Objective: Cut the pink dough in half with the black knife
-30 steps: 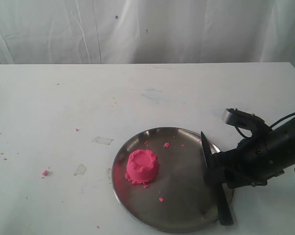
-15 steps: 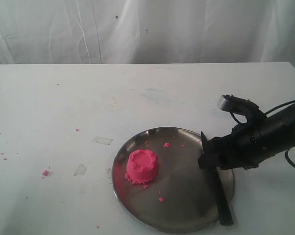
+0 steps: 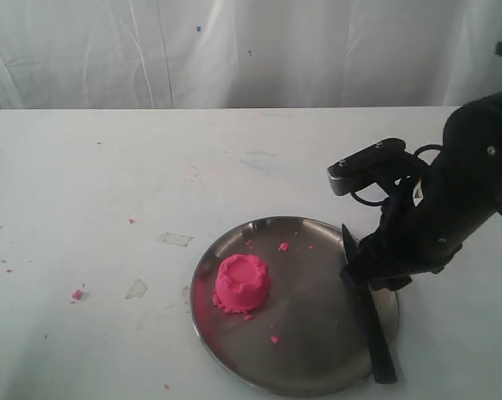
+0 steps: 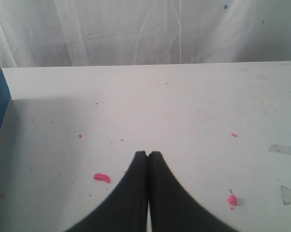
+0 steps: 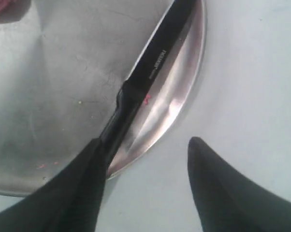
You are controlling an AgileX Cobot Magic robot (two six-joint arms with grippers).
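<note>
Two arms are mine, but only one shows in the exterior view. My right end effector (image 3: 357, 277) hangs low over the knife (image 3: 374, 333), about where blade meets handle. The knife lies flat on the 3 o'clock side of the plate (image 3: 226, 350). Its long axis runs close to 12-to-6, tip toward 12 and a shade toward 11, handle end overhanging the rim near 5. The dough (image 3: 243, 283) sits whole, one mound, on the plate's 9 o'clock half, at 9 o'clock from the knife and well apart from it. From here my fingers merge with the black blade, so I cannot read their spread.

Left wrist view: my left end effector (image 4: 148, 157) is closed on nothing, fingers pressed together above bare tabletop (image 4: 136, 96) dotted with pink crumbs (image 4: 101, 178). Neither knife nor dough shows here, so I judge the right arm far the nearer.

Right wrist view: the jaws stand apart and hold nothing. The knife runs slantwise across the plate, its handle passing beneath one finger (image 5: 73, 193). The other finger (image 5: 227, 198) hangs over tabletop beyond the rim. The handle therefore sits off to one side of the gap, not centred. I judge I must shift toward that side before closing.
</note>
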